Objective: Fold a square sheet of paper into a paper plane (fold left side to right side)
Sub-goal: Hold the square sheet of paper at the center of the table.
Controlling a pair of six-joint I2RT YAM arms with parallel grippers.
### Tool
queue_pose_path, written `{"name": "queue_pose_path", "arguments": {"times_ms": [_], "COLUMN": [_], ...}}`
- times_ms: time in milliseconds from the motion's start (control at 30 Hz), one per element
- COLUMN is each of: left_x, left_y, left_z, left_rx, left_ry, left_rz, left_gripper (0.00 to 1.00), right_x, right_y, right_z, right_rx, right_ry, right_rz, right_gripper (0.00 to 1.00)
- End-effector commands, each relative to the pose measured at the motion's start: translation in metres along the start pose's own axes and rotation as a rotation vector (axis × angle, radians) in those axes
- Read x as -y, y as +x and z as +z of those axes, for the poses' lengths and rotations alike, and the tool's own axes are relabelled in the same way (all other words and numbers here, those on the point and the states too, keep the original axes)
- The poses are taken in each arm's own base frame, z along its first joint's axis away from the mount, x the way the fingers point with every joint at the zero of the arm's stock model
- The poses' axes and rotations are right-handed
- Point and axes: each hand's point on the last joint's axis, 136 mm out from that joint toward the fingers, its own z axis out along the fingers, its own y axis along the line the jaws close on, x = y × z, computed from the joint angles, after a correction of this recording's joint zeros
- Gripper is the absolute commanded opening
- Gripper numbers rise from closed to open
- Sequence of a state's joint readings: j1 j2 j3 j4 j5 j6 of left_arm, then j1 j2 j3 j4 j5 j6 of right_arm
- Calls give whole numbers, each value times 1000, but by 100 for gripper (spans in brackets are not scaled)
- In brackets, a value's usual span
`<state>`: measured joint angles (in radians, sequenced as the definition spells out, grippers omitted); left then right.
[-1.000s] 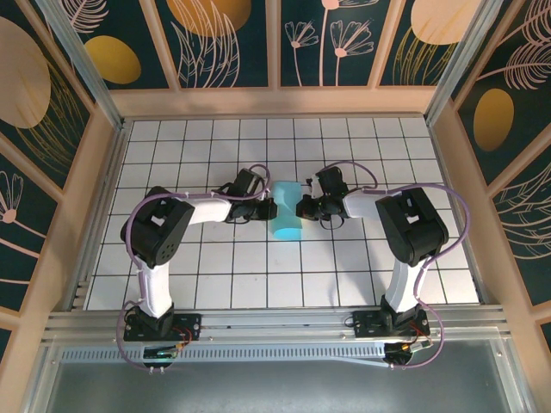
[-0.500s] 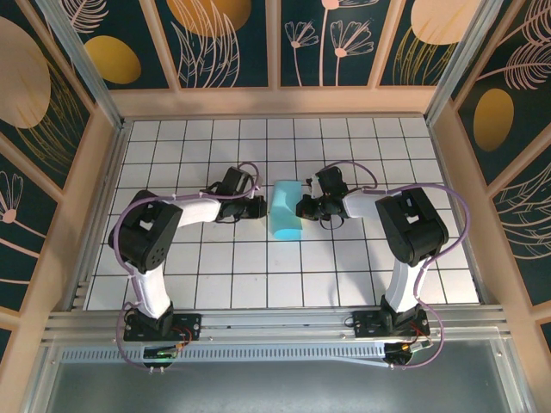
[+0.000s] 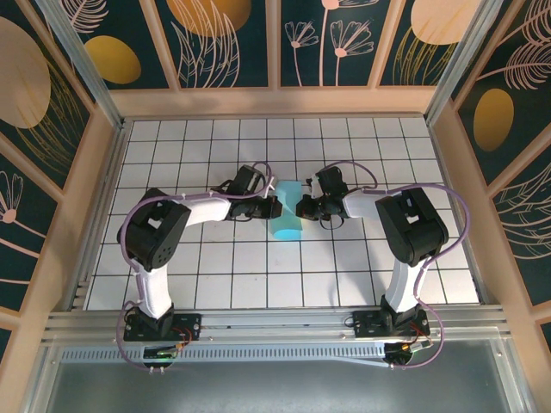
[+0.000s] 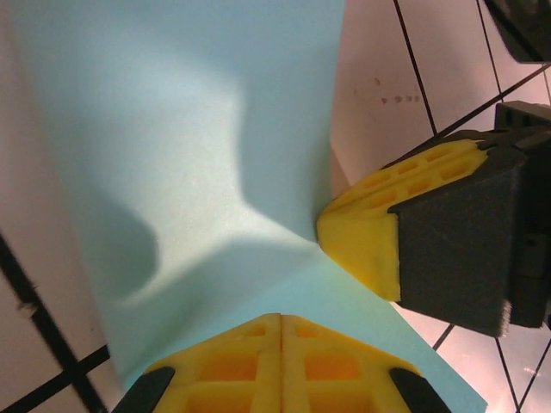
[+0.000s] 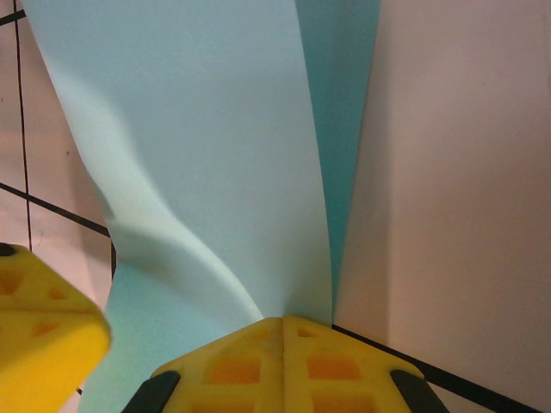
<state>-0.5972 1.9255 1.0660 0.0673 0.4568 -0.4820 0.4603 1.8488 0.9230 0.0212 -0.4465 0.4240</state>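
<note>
The square sheet of paper (image 3: 287, 215) lies near the middle of the gridded table (image 3: 344, 275), doubled over into a bulging strip that runs from 12 to 6 o'clock. The left gripper (image 3: 270, 206) meets it at 9 o'clock. Its yellow fingers are pressed together with no gap, their tips resting on the blue surface; I cannot tell whether any layer is caught between them. The right gripper (image 3: 303, 206) is at the strip's 3 o'clock, jaws fully closed and pinching the paper, which gathers into a crease at its tips (image 5: 282, 323).
</note>
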Motion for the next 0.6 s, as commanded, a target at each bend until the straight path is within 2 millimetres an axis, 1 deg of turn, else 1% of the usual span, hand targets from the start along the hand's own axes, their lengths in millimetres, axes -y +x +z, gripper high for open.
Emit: {"name": "queue_pose_path", "arguments": {"times_ms": [0,400,567], "left_x": [-2,-22,-28], "left_y": [-2,18,26], "left_z": [6,13,16], "left_rx": [-7,-44,-58], "left_ry": [-5,-56,-69], "left_rz": [9,-19,-32], "left_gripper": [6,6,5], "right_x": [49,47,41], "right_y": [43,43,39], "right_z": [13,13,13], "right_rx": [-124,-122,-115], "right_ry": [178,171,153], "right_rz": [55,53,48], "right_gripper": [0,0,0]}}
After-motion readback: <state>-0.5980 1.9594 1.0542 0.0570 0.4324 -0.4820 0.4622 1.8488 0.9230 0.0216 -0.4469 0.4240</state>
